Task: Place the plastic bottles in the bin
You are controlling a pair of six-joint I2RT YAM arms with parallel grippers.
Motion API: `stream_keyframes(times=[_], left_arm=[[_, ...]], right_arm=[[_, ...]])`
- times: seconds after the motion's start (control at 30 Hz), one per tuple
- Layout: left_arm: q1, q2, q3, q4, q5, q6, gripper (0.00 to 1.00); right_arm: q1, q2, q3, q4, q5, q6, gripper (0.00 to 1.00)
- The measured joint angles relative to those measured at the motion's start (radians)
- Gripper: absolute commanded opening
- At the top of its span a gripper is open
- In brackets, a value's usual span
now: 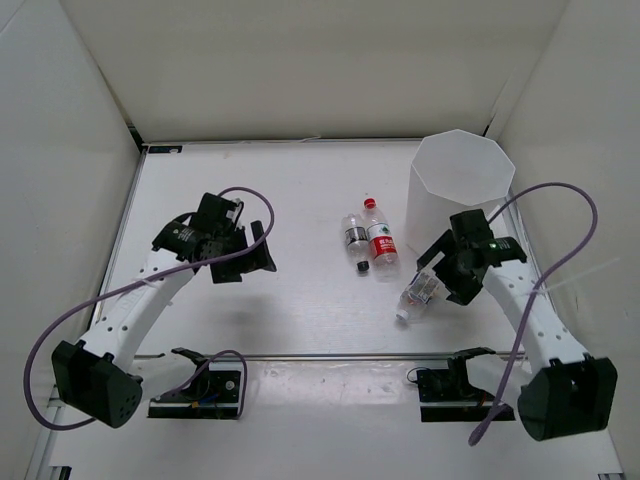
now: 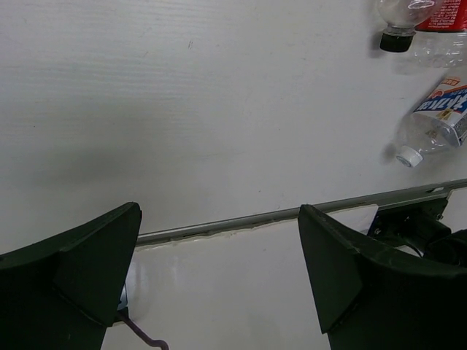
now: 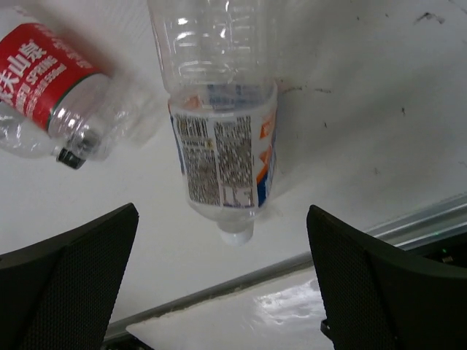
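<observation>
Bottles lie on the white surface (image 1: 250, 180): the blue-and-white labelled bottle (image 3: 226, 160) rests on its side just ahead of the right fingers (image 3: 379, 284), which are spread wide and hold nothing. Near it, towards the middle, the red-capped bottle (image 1: 381, 245) and the black-capped bottle (image 1: 354, 237) lie side by side, and the tall white bin (image 1: 460, 185) stands upright just beyond the right arm. The left fingers (image 2: 350, 270), also spread wide and empty, hang over the surface well apart from the bottles.

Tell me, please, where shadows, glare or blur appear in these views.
Top external: even light, soft shadow on the table beneath the left arm. Left wrist: glare beside the rail, fingers dark and soft. Right wrist: barcoded bottle slightly blurred, glare bottom centre.
</observation>
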Motion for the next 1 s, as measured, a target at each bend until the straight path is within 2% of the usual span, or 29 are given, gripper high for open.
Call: stream_keyframes(times=[0.3,0.33,0.37,0.43,0.47,0.6,0.7,0.83,0.9,1.0], left_arm=[[0.001,-0.035,-0.074,0.008,-0.001,0.008,1.00],[0.001,-0.041,-0.083,0.008,-0.001,0.008,1.00],[0.001,-0.048,-0.090,0.009,-0.001,0.008,1.00],[0.001,-0.065,-0.100,0.004,-0.004,0.008,1.00],[0.001,-0.075,-0.104,0.005,-0.005,0.008,1.00],[0.001,-0.101,-0.120,0.005,-0.006,0.003,1.00],[0.001,-0.107,-0.132,0.005,-0.008,-0.003,1.00],[0.001,-0.107,-0.143,0.009,-0.008,-0.011,1.00],[0.002,-0.105,-0.143,0.010,-0.008,-0.013,1.00],[0.002,-0.093,-0.143,0.011,-0.008,-0.016,1.00]], right_arm=[[0.000,0.276,-0.033,0.132,0.028,-0.001,0.98],[0.000,0.289,-0.050,0.145,0.029,-0.002,0.94],[0.001,0.294,-0.064,0.150,0.032,-0.004,0.81],[0.001,0.295,-0.093,0.147,0.037,-0.011,0.67],[0.001,0.295,-0.103,0.140,0.039,-0.009,0.57],[0.001,0.250,-0.106,0.078,0.040,0.016,0.43],[0.005,0.138,-0.077,-0.039,0.034,0.039,0.41],[0.008,-0.022,0.110,-0.224,0.021,0.059,0.37],[0.007,-0.051,0.333,-0.289,0.026,0.059,0.35],[0.006,-0.005,0.684,-0.335,0.047,0.039,0.35]])
